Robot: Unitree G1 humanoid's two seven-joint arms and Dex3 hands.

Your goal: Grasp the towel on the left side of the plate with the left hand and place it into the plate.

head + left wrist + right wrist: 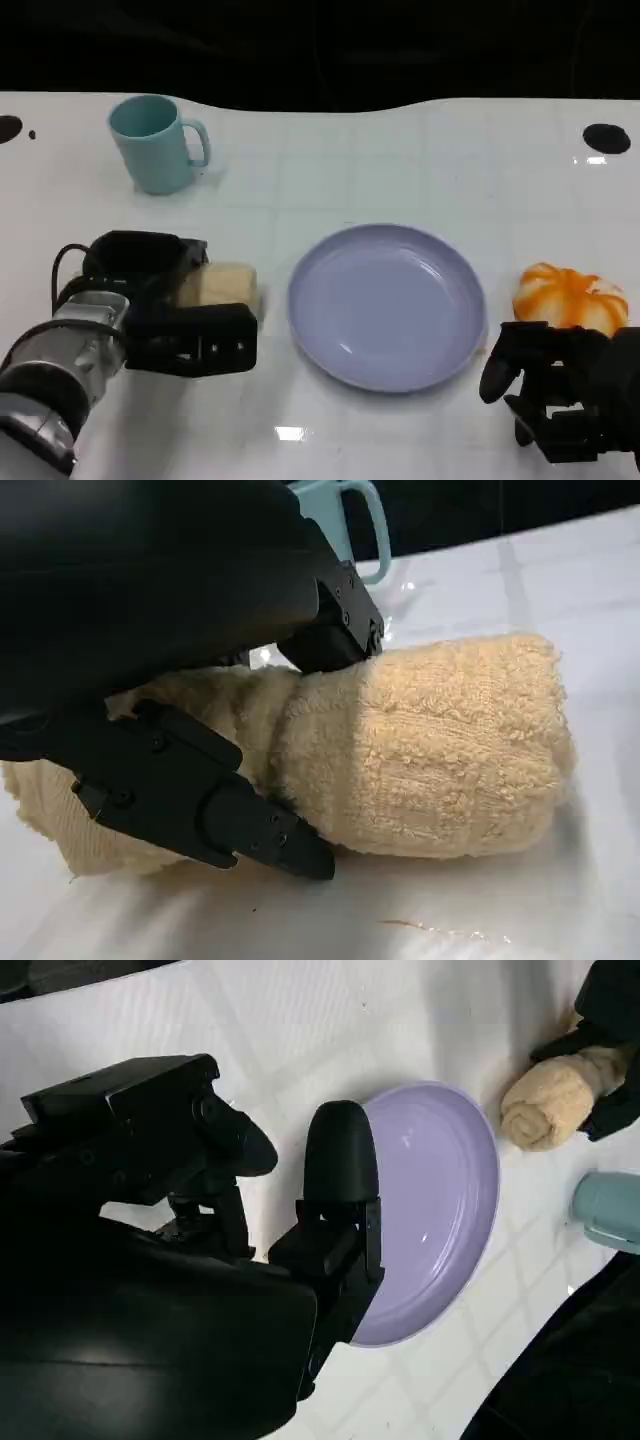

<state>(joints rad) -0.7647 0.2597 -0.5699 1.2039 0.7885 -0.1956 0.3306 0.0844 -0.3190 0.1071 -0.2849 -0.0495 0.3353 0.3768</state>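
Already gripping — left hand (pixel 175 305) wraps its fingers around the rolled towel (pixel 222 287), just left of the plate (pixel 388 305).
Lift and placing remain, I judge; the towel sits on the table — its near end hidden. Right of the plate, the right hand (pixel 560 395) holds nothing.

Teal mug (pixel 155 143) upright, far left; orange-white object (pixel 572 298) right edge.

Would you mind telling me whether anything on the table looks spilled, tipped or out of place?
Nothing stands out. The mug is upright, the plate sits flat and bare, and the rolled towel lies left of it with the left hand around it.
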